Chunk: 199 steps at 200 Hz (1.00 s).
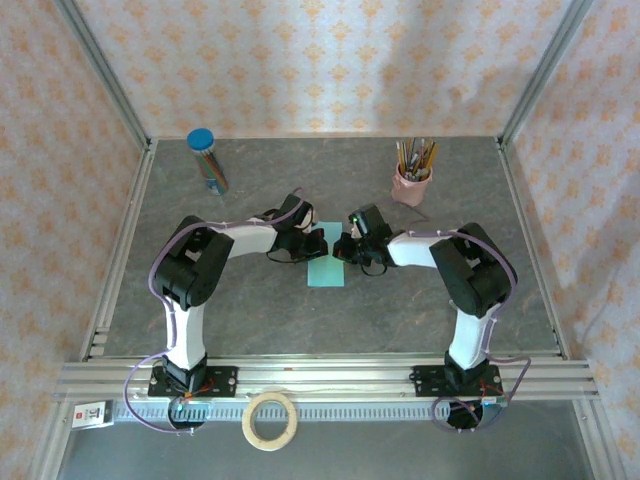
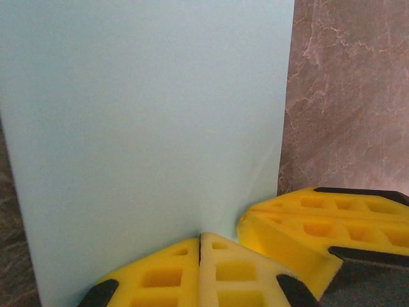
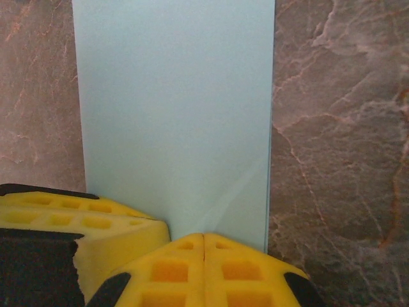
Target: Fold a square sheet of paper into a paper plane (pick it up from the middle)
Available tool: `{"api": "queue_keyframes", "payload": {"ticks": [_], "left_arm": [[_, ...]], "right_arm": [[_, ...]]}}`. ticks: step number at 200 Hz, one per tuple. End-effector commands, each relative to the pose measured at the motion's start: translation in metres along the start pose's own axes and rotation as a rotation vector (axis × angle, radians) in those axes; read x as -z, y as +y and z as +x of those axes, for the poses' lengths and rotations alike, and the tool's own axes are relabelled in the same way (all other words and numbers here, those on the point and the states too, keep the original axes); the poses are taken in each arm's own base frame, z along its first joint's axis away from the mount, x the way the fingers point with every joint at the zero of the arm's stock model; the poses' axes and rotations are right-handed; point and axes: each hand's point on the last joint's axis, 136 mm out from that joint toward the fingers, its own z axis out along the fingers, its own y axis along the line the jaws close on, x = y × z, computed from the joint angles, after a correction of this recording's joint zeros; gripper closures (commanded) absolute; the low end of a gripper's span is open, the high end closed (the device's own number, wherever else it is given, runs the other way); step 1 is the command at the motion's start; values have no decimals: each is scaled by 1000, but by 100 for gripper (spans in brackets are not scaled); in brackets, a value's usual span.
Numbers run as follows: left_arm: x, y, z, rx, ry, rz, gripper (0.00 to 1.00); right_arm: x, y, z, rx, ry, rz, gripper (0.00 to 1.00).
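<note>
No text, brand or number could be read; marks on a small white tag [image 1: 92,413] at the left end of the aluminium rail [image 1: 330,375] were too small to be made out.

paper sheet [image 3: 172,109]: matt, smooth | table [image 3: 332,128]: marbled stone-look

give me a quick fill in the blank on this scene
The square sheet of paper lies between the left hand and the ___ hand.
The pink cup holds ___.
The tube has a ___ lid.
The left hand is ___, not open.
Missing: right; pencils; blue; shut.
</note>
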Motion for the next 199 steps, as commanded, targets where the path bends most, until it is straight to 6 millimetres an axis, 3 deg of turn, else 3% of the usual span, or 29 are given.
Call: {"api": "queue_keyframes", "payload": {"ticks": [1,47,75,97,132,164,190,199], "left_arm": [[-2,17,0,3,11,-18,100],[10,48,13,23,38,-19,100],[24,68,4,22,15,-39,100],[50,51,-17,8,-78,26,100],[62,3,-30,-15,-136,218,100],[43,-22,-23,-42,-102,267,100],[26,-26,-19,-33,-74,268,100],[14,-18,-18,-14,-56,249,100]], "right_arm": [[-4,-126,95,-100,250,426,98],[3,-149,119,-105,300,485,98],[6,-151,123,-110,307,488,98],[6,-150,122,-109,303,486,98],[5,-149,120,-107,300,482,98],[3,-147,118,-112,296,473,98],[3,-148,118,-114,296,475,98],[3,-148,119,-113,297,475,98]]}}
